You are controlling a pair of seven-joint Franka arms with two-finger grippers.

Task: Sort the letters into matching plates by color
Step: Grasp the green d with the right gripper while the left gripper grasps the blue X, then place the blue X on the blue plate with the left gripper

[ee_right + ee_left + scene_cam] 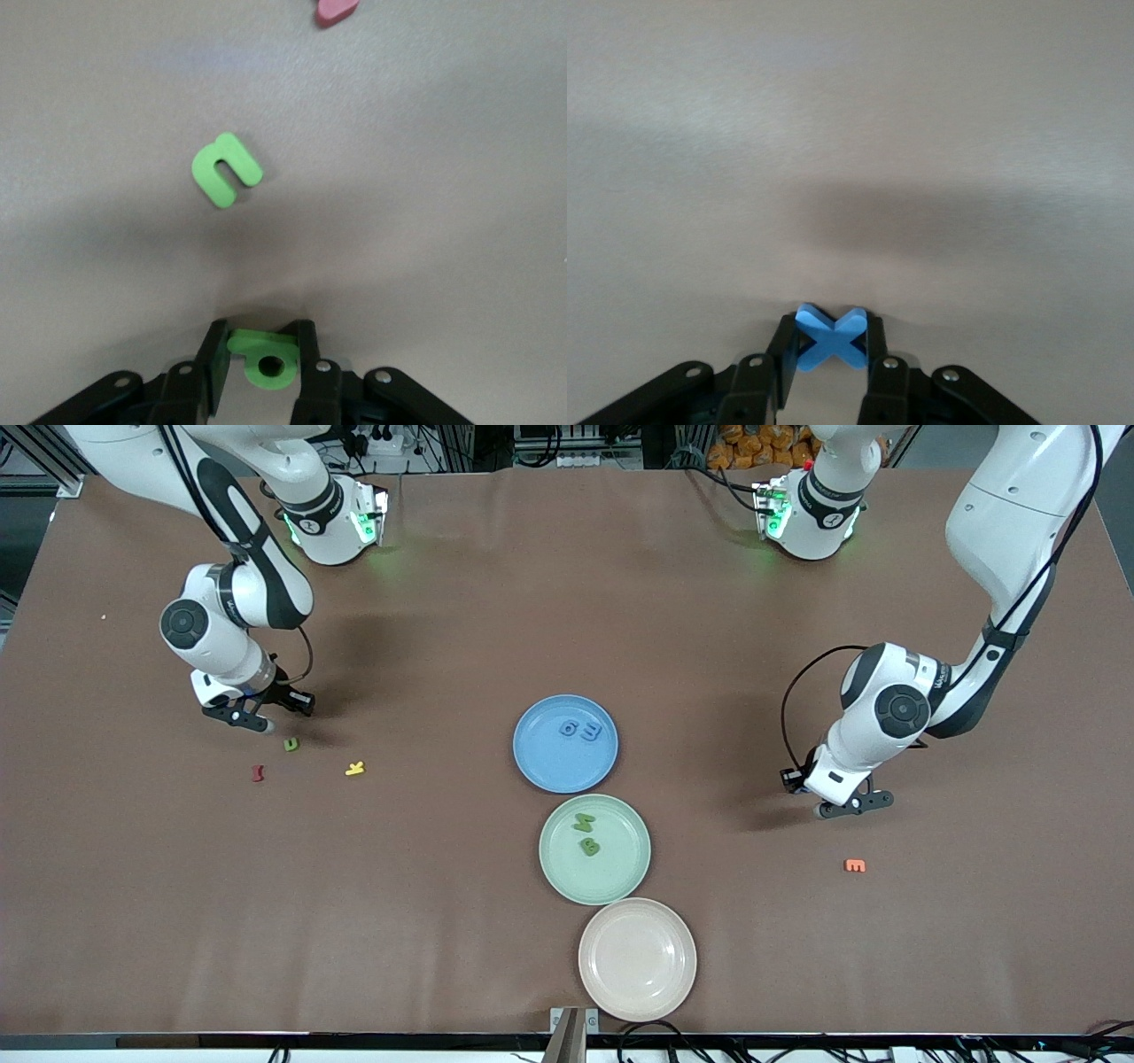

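Blue X letter (830, 341) pinched in left gripper (852, 804); blue plate (540, 766) lies toward table centre — we note carry that way. Right gripper (257, 713) clamps green letter (264, 359); green plate (620, 872) nearer front camera.

table (443, 921): brown cloth-looking cover, matt, kinda felty | plates (594, 849): matt, smooth plastic look | letters (226, 169): chunky foam-ish, matt | arms (1005, 522): glossy white plastic shells

A robotics lab: two white arms (239, 602) bolted along a brown-covered surface (443, 646), aluminium framing (44, 465) and cables (390, 443) around.
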